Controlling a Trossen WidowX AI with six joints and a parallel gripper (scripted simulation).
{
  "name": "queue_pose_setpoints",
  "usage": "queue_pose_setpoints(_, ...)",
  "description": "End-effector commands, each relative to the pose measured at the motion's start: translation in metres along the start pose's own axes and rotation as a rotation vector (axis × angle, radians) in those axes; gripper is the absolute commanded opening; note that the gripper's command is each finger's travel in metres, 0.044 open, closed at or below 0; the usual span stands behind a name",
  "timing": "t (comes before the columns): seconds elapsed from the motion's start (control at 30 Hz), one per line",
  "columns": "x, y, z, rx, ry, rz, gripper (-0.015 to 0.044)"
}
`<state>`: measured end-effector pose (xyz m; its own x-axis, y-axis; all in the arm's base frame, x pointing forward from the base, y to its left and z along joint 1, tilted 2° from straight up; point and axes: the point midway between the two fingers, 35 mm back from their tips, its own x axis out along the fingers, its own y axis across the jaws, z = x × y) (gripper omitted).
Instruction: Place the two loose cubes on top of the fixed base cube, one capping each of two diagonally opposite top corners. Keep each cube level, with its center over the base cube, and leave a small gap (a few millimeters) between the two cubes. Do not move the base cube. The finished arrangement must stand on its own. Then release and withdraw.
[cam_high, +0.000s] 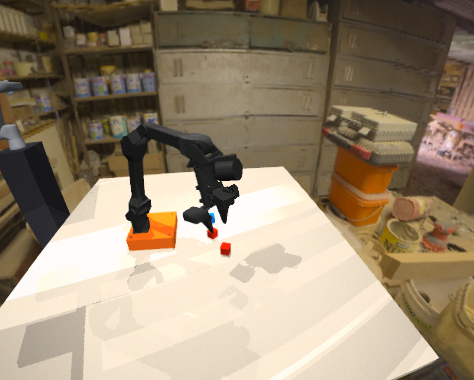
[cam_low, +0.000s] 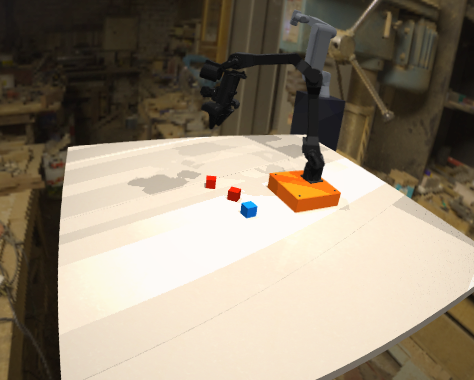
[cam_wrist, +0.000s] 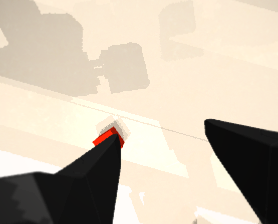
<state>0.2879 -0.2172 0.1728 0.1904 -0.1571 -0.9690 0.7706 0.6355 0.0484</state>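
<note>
A blue cube and two red cubes stand apart on the table in a slanting row. The middle red cube is nearest the blue one; the other red cube is at the row's far end from blue. My gripper is open and empty, pointing down well above the table. In the wrist view one red cube shows partly behind the left fingertip; which one, I cannot tell. In the top view the fingers partly cover the blue cube.
The arm stands on an orange base block on the white table, to one side of the cubes. A dark pedestal stands beyond the table edge. Arm shadows fall on the table.
</note>
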Motion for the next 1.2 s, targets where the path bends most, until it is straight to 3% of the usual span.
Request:
queue_pose_setpoints(0.0, 0.025, 0.037, -0.019, -0.199, 0.109, 0.023, 0.0265)
queue_pose_setpoints(0.17, 0.051, 0.074, -0.045, -0.414, 0.226, 0.043, 0.0265)
queue_pose_setpoints(0.4, 0.058, 0.075, -0.047, -0.422, 0.230, 0.043, 0.0265)
queue_pose_setpoints(0.63, 0.111, 0.075, -0.061, -0.422, 0.230, 0.044, 0.0265)
queue_pose_setpoints(1.17, 0.134, 0.075, -0.066, -0.422, 0.230, 0.044, 0.0265)
